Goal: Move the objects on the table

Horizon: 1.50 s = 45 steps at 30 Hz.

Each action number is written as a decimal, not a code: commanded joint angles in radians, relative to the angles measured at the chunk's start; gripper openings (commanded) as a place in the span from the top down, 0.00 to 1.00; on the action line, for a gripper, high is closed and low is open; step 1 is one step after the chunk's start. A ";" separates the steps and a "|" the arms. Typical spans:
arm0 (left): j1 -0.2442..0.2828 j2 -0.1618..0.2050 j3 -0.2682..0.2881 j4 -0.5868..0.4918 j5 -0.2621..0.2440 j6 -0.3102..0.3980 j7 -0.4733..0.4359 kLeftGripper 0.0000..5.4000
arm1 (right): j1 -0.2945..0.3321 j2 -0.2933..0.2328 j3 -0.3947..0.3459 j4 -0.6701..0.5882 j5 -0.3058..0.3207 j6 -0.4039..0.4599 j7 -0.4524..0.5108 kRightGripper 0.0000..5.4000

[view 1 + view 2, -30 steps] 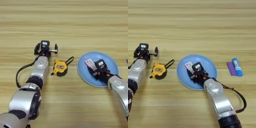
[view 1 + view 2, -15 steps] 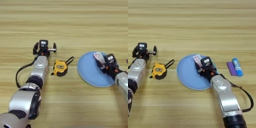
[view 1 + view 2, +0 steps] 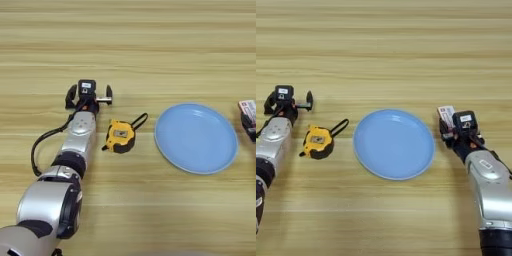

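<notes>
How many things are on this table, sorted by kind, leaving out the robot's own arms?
Blue plate: 1
Yellow tape measure: 1
White pack with red edging: 1
Purple block: 1
Blue stick: 1
Total: 5
</notes>
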 commanded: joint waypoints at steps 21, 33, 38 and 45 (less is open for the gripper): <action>-0.013 -0.004 0.000 0.001 0.007 -0.004 0.004 0.00 | -0.057 0.009 -0.031 0.101 0.028 -0.121 -0.029 0.36; -0.011 -0.005 -0.001 -0.002 0.007 -0.004 0.004 0.00 | -0.067 0.024 -0.059 0.085 0.073 -0.184 -0.045 0.13; -0.010 -0.005 -0.001 -0.002 0.007 -0.004 0.003 0.00 | -0.078 0.023 -0.071 0.105 0.079 -0.209 -0.055 0.03; -0.009 -0.005 0.000 -0.009 0.004 -0.006 -0.004 0.00 | -0.098 0.014 -0.088 0.149 0.070 -0.257 -0.091 0.00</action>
